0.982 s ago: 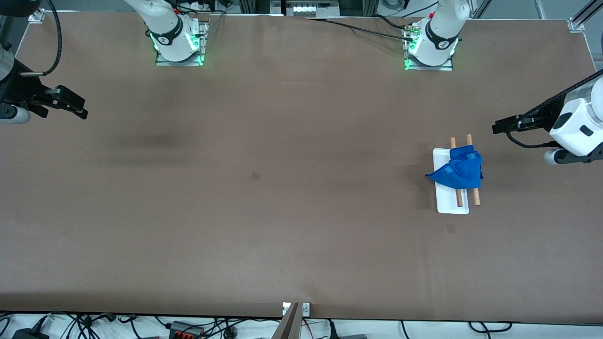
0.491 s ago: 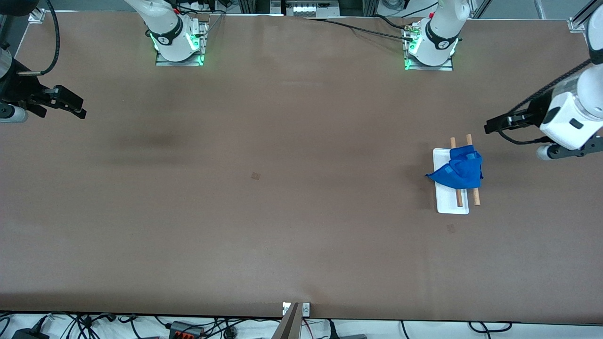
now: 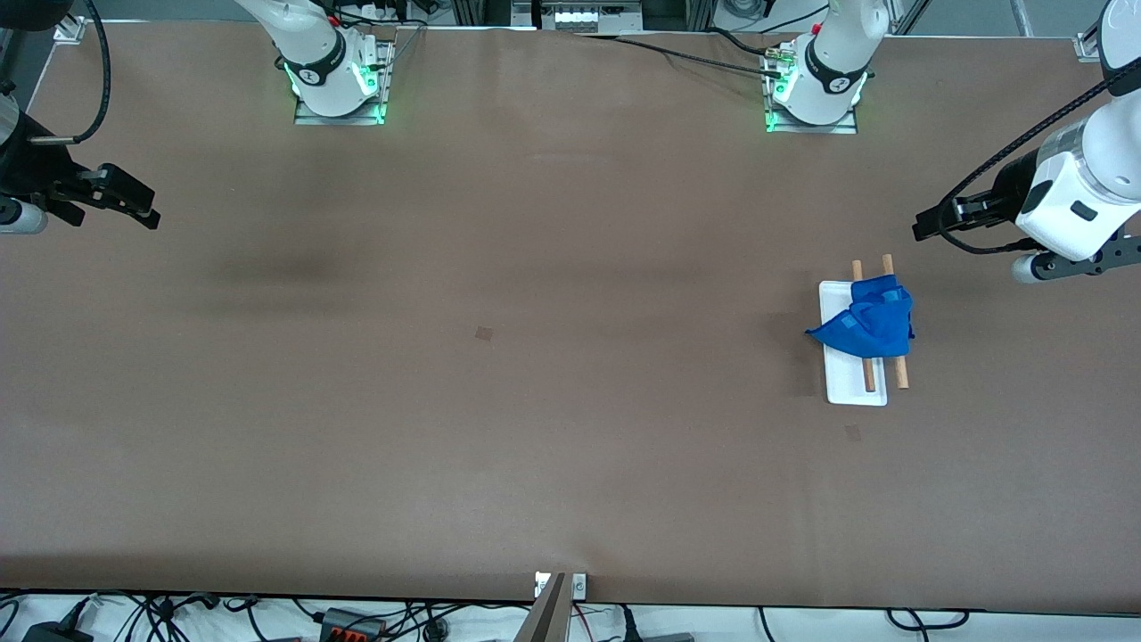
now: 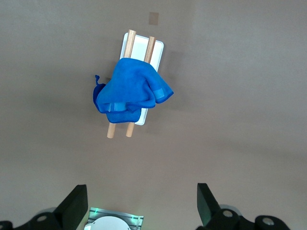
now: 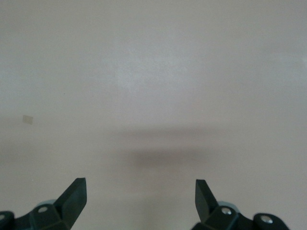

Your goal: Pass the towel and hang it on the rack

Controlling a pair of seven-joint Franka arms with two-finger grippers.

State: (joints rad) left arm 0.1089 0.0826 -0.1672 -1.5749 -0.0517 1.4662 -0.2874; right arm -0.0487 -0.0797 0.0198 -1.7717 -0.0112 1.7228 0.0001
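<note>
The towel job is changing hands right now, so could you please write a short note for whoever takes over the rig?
Left gripper: open, empty, in the air at the left arm's end of the table, clear of the rack.
Right gripper: open, empty, waiting at the right arm's end of the table.
Towel: draped, bunched, over both wooden rods of the rack.
Done: the towel is on the rack and released.
Left: apparently nothing; tidy the drape only if you want it neater.
</note>
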